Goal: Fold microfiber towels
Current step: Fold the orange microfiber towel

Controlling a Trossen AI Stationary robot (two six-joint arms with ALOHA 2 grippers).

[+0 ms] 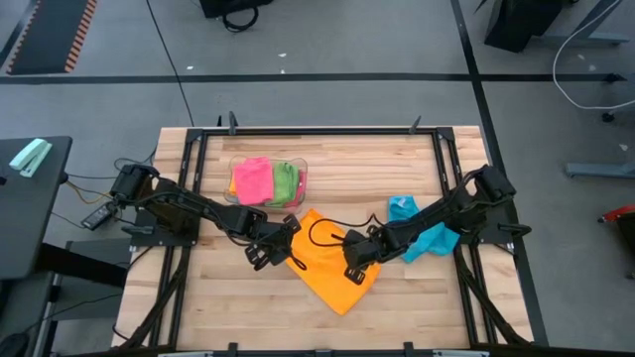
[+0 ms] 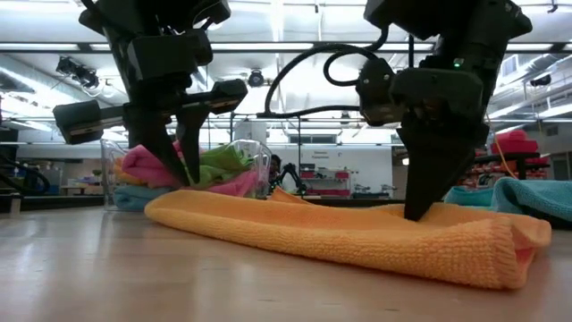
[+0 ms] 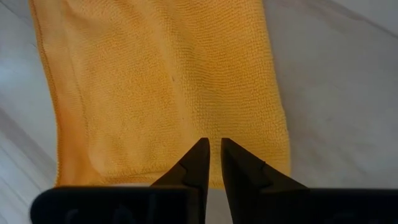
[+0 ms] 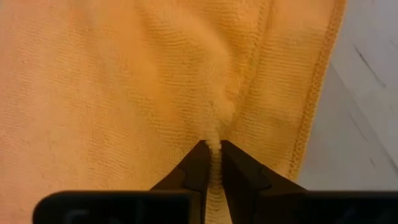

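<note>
Right wrist view: the right end effector [image 4: 212,149] pinches a ridge of the orange towel [image 4: 124,81]. Left end effector [image 3: 212,146] stands nearly closed at its edge, gripping nothing visible. Lifting both evenly should fold it squarely.

Blue towel [image 2: 527,195] cut off by low view's edge; bin [image 2: 255,161] contents partly hidden.

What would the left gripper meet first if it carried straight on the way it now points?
The orange towel. The left gripper points down at that towel's edge, its fingertips nearly together right over the cloth; whether they already touch it is unclear. Beneath lies the wooden table.
</note>
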